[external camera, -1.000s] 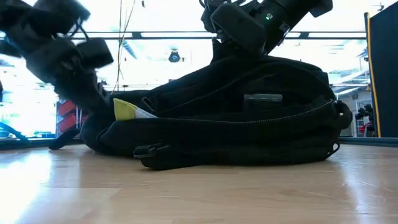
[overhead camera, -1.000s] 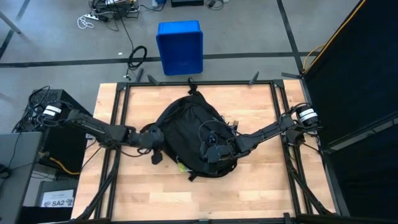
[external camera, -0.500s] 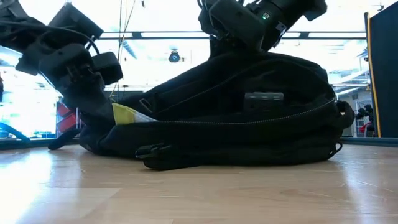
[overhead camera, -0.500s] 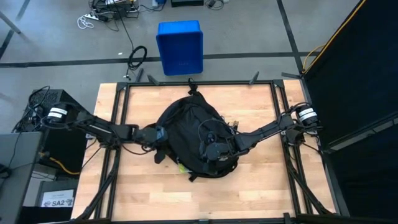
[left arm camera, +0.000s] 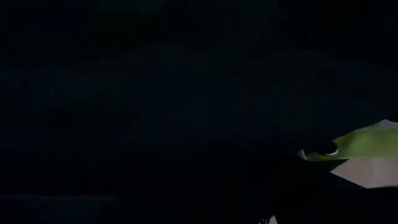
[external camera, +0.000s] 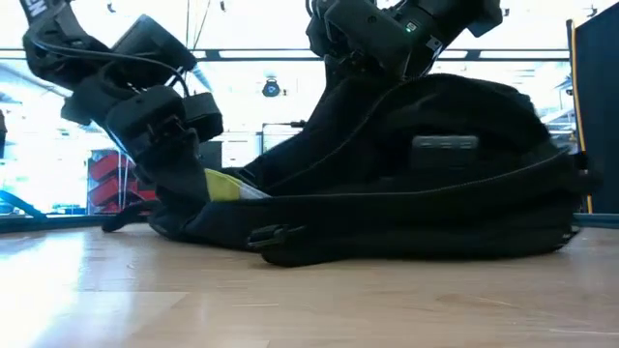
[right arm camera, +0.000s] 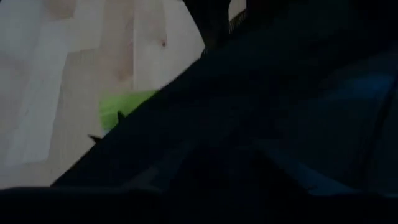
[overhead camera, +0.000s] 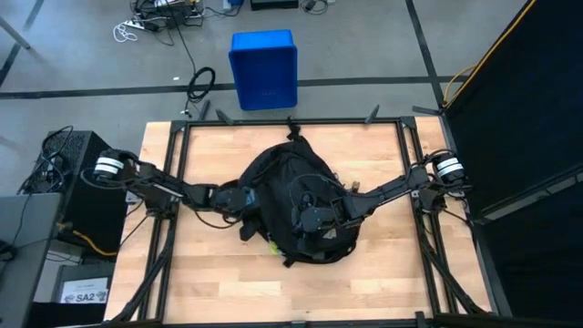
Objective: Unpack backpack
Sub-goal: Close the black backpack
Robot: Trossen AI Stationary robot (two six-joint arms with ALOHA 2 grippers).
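Observation:
The black backpack lies on its side in the middle of the wooden table, its underside flat on the boards. A yellow-green thing pokes out of its open mouth on the near left side and also shows in the right wrist view. My left gripper comes from the table's left and is sunk into that mouth, so its tip is hidden. My right gripper reaches in from the right and sits on top of the backpack, shut on its upper fabric. My right gripper holds the backpack's upper layer from above, slanting down from the table's right. The fabric rises in a tent toward the gripper while the lower part stays on the table. The gripper's own body hides the place of contact.
A blue plastic bin stands on the floor beyond the table's far edge. Black frame rails run along the table's left and right sides. Bare wood lies in front of the backpack.
My left gripper has gone toward the table's right and down, into the backpack's mouth. The backpack has slid a little toward the right edge, and its raised top layer stands higher. My right gripper has kept its place on top.

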